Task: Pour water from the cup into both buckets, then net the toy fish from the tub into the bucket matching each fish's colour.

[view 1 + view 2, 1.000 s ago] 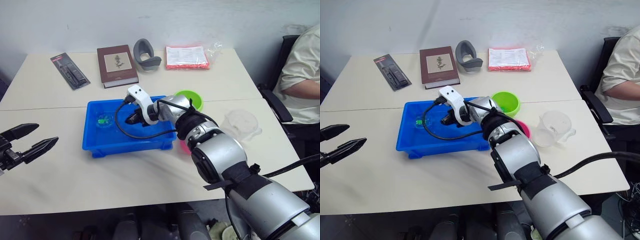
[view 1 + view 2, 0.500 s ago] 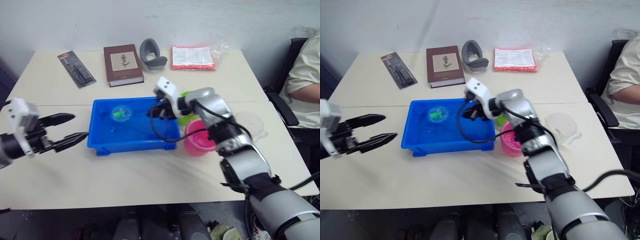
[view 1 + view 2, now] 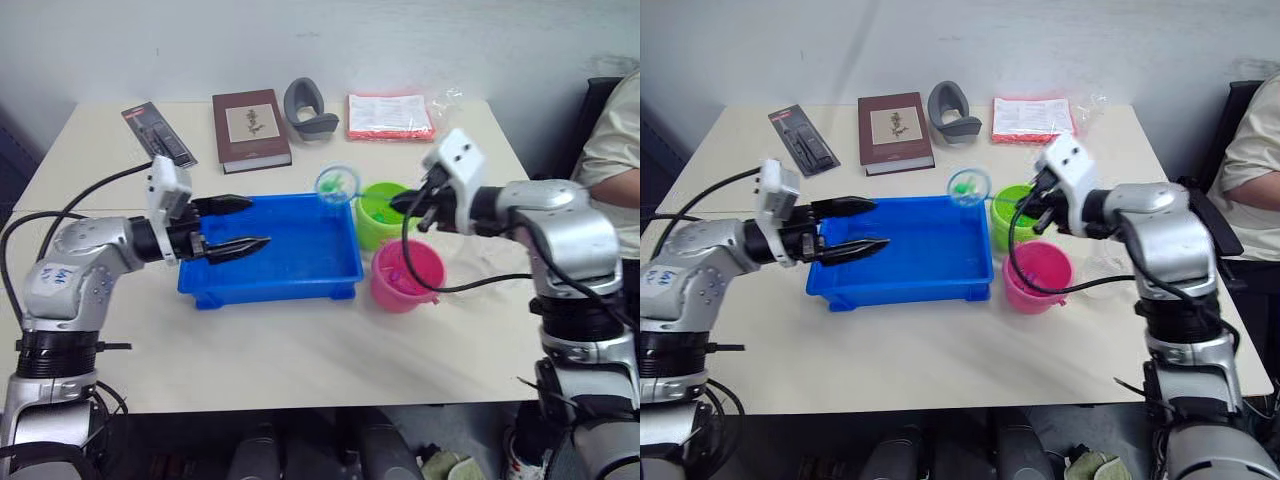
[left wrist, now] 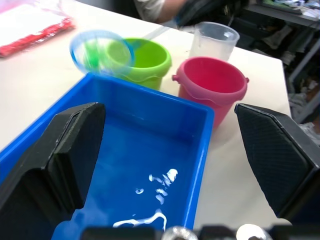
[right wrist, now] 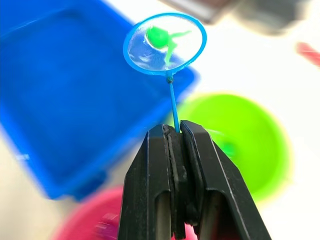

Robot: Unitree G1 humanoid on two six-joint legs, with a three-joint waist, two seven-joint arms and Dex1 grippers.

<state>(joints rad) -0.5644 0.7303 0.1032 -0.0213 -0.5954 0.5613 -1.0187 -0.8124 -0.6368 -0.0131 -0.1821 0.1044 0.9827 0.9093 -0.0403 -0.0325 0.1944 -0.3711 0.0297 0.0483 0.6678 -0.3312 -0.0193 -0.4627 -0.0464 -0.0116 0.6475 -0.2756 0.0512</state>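
The pouring looked finished and the netting was judged to be well advanced. The clear measuring jug [image 4: 214,41] stood upright on the table just right of the pink bucket [image 3: 405,274], and whether any water was left in it could not be told. A green toy fish [image 5: 160,37] was carried in the blue hoop of the net [image 5: 165,43], which was held in the air over the far right corner of the blue tub [image 3: 290,285], just beside the lime green bucket [image 3: 379,212]. The net's thin handle was clamped between the closed fingers of the right gripper [image 5: 176,131].

The left gripper [image 3: 232,224] hovered over the tub's left part with its fingers spread wide and nothing between them.

In the tub only a shallow film of water with bright glints was seen; no fish could be made out there. Something green lay inside the green bucket, and pinkish shapes inside the pink one, too small to name.

What was judged to remain was the tipping of the netted fish into the green bucket.
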